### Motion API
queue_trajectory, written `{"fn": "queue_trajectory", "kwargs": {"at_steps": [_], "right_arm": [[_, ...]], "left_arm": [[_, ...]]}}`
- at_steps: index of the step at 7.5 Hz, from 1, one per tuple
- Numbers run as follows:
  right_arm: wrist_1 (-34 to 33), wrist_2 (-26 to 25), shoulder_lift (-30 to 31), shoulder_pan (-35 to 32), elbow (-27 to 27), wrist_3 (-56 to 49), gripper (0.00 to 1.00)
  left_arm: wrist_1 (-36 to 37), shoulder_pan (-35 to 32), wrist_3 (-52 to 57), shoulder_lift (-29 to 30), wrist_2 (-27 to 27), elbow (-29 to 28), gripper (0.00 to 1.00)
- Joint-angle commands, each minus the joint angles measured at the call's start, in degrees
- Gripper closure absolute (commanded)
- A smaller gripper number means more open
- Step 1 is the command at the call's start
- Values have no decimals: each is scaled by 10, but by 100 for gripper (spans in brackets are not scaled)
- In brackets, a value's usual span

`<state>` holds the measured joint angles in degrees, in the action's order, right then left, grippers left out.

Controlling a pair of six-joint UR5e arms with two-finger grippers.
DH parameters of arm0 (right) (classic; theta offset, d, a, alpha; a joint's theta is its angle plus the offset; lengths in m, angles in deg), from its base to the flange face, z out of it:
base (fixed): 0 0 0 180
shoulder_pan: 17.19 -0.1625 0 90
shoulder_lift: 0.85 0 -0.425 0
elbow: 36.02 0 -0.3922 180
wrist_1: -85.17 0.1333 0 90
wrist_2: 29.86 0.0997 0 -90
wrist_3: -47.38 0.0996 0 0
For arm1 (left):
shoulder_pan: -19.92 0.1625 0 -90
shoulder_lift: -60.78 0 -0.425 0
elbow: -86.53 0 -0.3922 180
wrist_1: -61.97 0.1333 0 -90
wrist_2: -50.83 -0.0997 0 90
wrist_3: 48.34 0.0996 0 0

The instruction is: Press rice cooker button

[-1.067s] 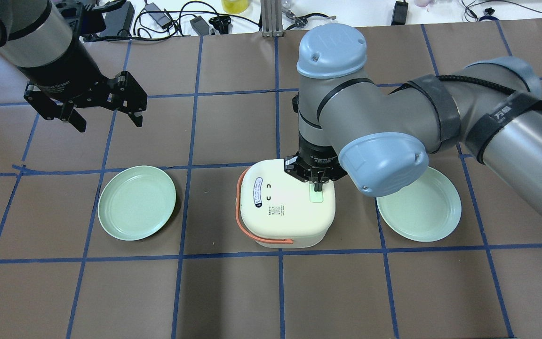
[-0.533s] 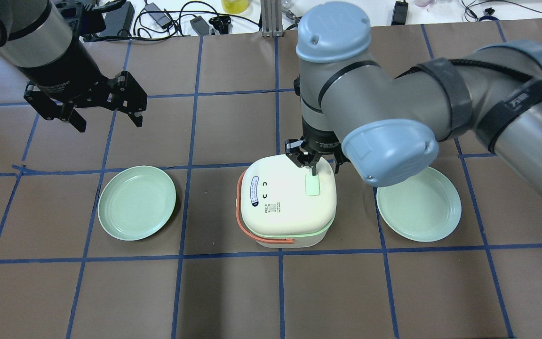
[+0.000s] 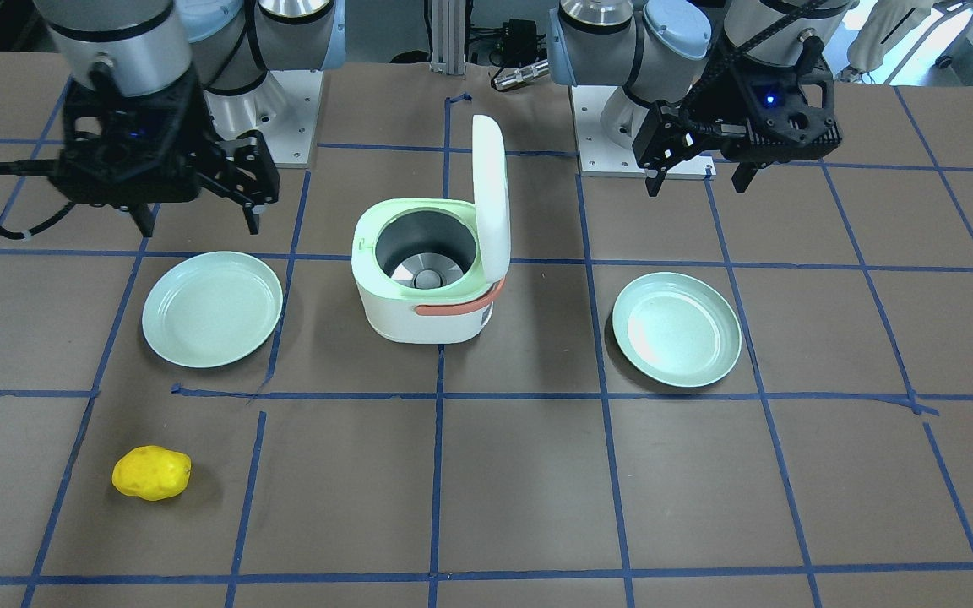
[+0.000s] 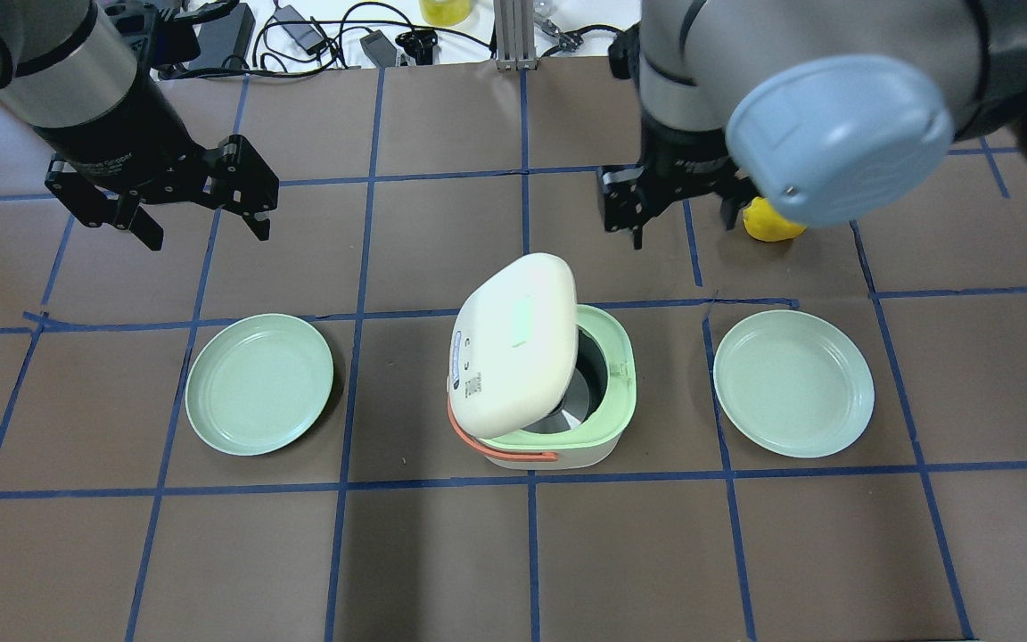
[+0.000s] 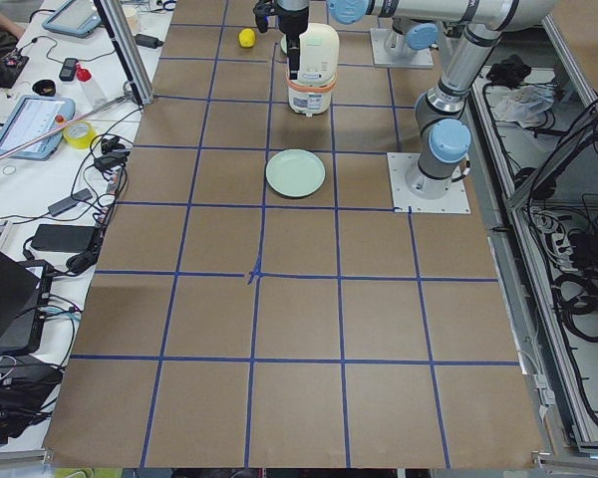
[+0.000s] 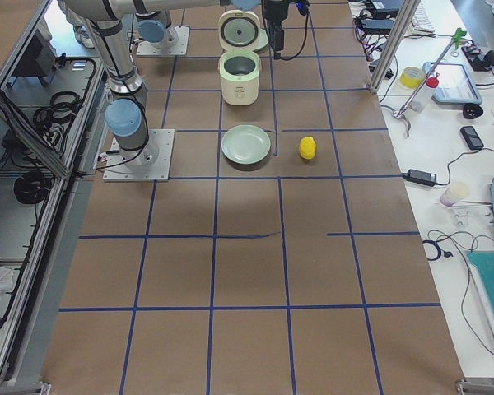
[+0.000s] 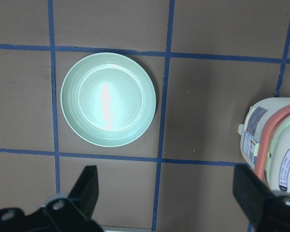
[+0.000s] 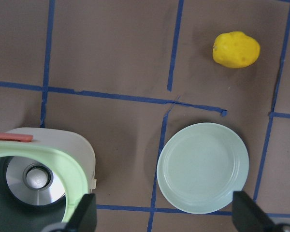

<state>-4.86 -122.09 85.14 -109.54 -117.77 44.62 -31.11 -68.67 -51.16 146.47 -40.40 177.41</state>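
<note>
The white rice cooker (image 4: 567,450) with a pale green rim and orange handle stands mid-table, its lid (image 4: 513,343) swung up and open; the metal inside shows in the front view (image 3: 426,253). The lid's pale green button (image 4: 527,314) shows faintly. My right gripper (image 4: 681,223) is open and empty, raised beyond the cooker and apart from it; it also shows in the front view (image 3: 199,224). Its wrist view looks down on the open pot (image 8: 34,169). My left gripper (image 4: 208,234) is open and empty, far to the cooker's left.
Two pale green plates (image 4: 259,383) (image 4: 794,383) lie either side of the cooker. A yellow lumpy object (image 3: 151,473) lies on the far side of the table, beyond the right-hand plate, partly hidden by my right arm in the overhead view (image 4: 768,227). Cables clutter the far edge.
My right gripper was pressing on the lid's button, then lifted off and moved away toward the far side. The lid has sprung open. The left arm has not moved.
</note>
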Motion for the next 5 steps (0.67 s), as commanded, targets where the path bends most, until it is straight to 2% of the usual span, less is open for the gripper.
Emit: {"fn": "queue_trajectory", "kwargs": {"at_steps": [1,5], "right_arm": [[4,21,1,47,19,-26,0],[6,21,5,45,15,-24,0]], "left_arm": [[0,0,0,0,0,0,0],[0,0,0,0,0,0,0]]}}
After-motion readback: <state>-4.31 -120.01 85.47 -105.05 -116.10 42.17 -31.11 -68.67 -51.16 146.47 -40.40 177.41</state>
